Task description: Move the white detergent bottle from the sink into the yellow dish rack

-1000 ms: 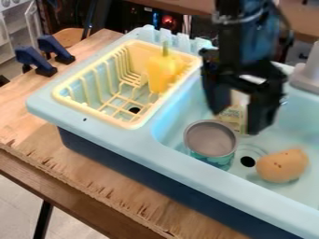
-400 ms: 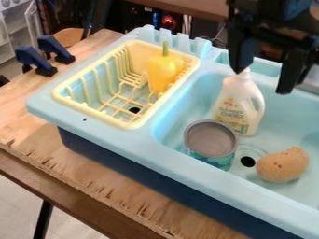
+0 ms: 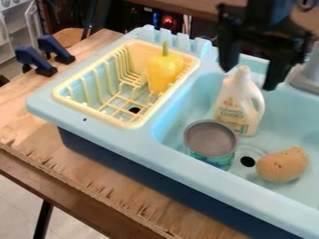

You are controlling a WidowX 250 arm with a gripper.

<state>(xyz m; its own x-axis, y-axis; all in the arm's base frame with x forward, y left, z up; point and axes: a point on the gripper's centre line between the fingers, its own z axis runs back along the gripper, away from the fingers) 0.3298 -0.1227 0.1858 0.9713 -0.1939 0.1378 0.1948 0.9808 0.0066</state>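
1. Bottle (image 3: 235, 105), white, narrow-necked, with handle and printed label; upright in the basin of a light-blue toy sink (image 3: 187, 163). It serves as the clock's centre for the bearings below, as seen in the camera view.
2. Gripper (image 3: 250, 79), black, two-fingered; fingers open and well parted, pointing down, at 12 to 1 o'clock by the bottle's neck. The neck shows between the fingertips; whether they touch it, one cannot tell.
3. Can (image 3: 211, 140), round, with a grey top and a teal patterned side; in the basin at 7 o'clock, near the bottle's foot.
4. Drain hole (image 3: 248, 161), dark and round; at 6 o'clock, between can and potato.
5. Potato (image 3: 282, 165), toy-like, tan, with small dark marks; lying in the basin at 5 o'clock.
6. Rack (image 3: 93, 114), pale yellow, slatted; set into the sink's left part, at 9 o'clock.
7. Pepper (image 3: 164, 72), yellow, green-stemmed, upright in the rack's far right part; at 10 o'clock.
8. Faucet (image 3: 308, 74), grey, partly in view; at 2 o'clock.
9. Clamps (image 3: 35, 60), two, dark blue; on the wooden table (image 3: 93, 170) beyond the rack, between 9 and 10 o'clock.
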